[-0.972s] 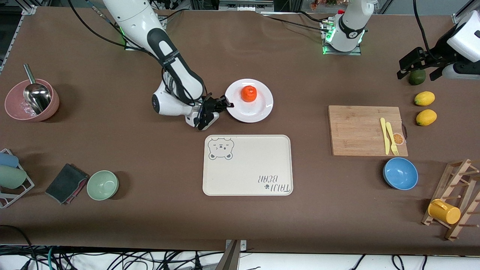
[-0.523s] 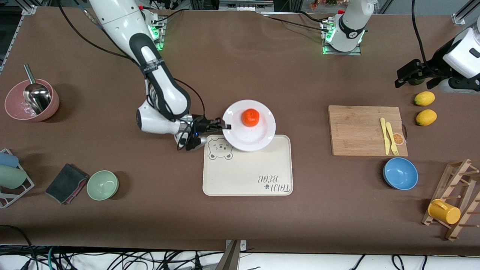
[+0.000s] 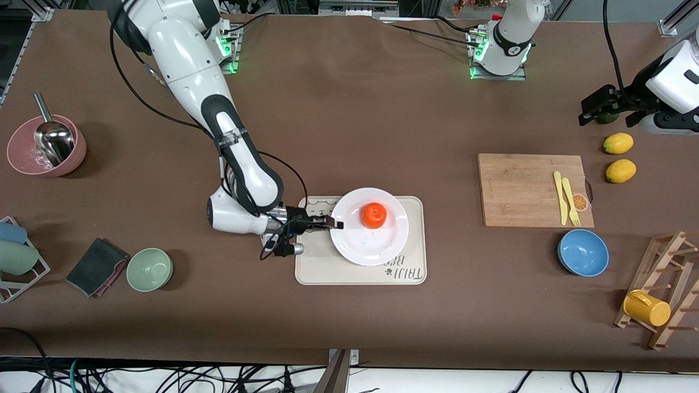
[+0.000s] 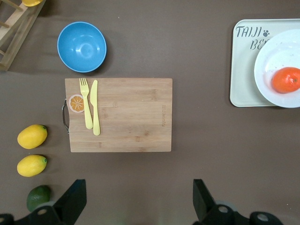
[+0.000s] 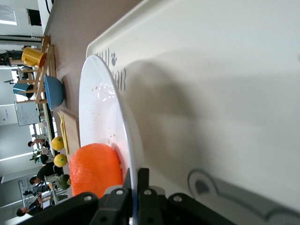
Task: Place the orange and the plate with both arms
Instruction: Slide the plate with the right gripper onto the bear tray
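Note:
The white plate (image 3: 371, 246) carries the orange (image 3: 374, 215) and hangs low over the cream bear-print tray (image 3: 327, 267). My right gripper (image 3: 334, 224) is shut on the plate's rim at the edge toward the right arm's end. In the right wrist view the jaws (image 5: 136, 180) pinch the rim of the plate (image 5: 101, 117), with the orange (image 5: 93, 171) beside them and the tray (image 5: 211, 93) underneath. My left gripper (image 3: 607, 109) is open and empty, waiting over the dark green fruit (image 3: 603, 117). The left wrist view (image 4: 138, 206) shows its jaws wide apart.
A wooden cutting board (image 3: 519, 189) with a yellow knife and fork lies toward the left arm's end. A blue bowl (image 3: 582, 252), two lemons (image 3: 618, 143) and a rack with a yellow mug (image 3: 647, 307) are there too. A green bowl (image 3: 149, 268) and a pink bowl (image 3: 22, 155) stand toward the right arm's end.
My right gripper has carried the plate with the orange toward the front camera, from the bare table to over the tray. The left gripper has barely moved.

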You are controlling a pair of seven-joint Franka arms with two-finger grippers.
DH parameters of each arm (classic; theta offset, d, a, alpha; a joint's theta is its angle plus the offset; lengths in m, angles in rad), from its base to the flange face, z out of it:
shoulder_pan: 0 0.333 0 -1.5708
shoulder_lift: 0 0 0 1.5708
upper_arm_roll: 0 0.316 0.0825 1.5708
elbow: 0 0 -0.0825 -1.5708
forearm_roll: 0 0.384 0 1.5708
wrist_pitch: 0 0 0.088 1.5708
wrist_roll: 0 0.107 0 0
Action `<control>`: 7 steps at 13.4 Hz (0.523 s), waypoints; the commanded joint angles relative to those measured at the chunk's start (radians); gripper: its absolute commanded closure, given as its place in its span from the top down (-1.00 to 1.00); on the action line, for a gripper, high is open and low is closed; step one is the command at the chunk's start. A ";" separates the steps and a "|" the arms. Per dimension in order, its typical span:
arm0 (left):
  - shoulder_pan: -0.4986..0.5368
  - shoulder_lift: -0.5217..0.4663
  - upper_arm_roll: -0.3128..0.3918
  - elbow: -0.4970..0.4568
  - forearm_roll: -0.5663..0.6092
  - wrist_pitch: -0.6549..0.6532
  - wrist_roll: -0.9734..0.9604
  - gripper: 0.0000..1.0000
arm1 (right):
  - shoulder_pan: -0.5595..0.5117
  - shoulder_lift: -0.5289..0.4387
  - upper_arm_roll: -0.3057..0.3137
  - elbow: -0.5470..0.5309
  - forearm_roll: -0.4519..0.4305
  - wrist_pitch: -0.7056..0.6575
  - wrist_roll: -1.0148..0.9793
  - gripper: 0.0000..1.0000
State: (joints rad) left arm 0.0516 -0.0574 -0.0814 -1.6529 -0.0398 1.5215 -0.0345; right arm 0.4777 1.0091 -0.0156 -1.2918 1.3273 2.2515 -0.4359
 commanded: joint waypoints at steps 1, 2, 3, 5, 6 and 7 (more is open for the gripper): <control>-0.007 0.004 0.005 0.024 0.020 -0.021 0.021 1.00 | 0.001 0.085 0.006 0.128 -0.019 0.017 0.002 -1.00; -0.007 0.004 0.005 0.024 0.021 -0.023 0.021 1.00 | 0.004 0.082 0.005 0.127 -0.020 0.017 -0.004 -1.00; -0.007 0.004 0.005 0.024 0.020 -0.023 0.021 1.00 | 0.005 0.082 0.005 0.131 -0.022 0.020 -0.004 -1.00; -0.004 0.005 0.005 0.024 0.020 -0.023 0.021 1.00 | 0.004 0.074 0.000 0.129 -0.087 0.036 -0.012 0.99; -0.007 0.007 0.006 0.027 0.021 -0.021 0.021 1.00 | 0.001 0.054 0.000 0.126 -0.170 0.022 -0.014 1.00; -0.009 0.007 0.006 0.027 0.021 -0.017 0.021 1.00 | 0.001 0.037 0.000 0.123 -0.277 0.008 -0.003 1.00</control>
State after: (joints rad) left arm 0.0516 -0.0573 -0.0811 -1.6521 -0.0398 1.5199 -0.0334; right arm 0.4808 1.0737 -0.0162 -1.1770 1.1763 2.2757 -0.4447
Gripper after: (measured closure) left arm 0.000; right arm 0.678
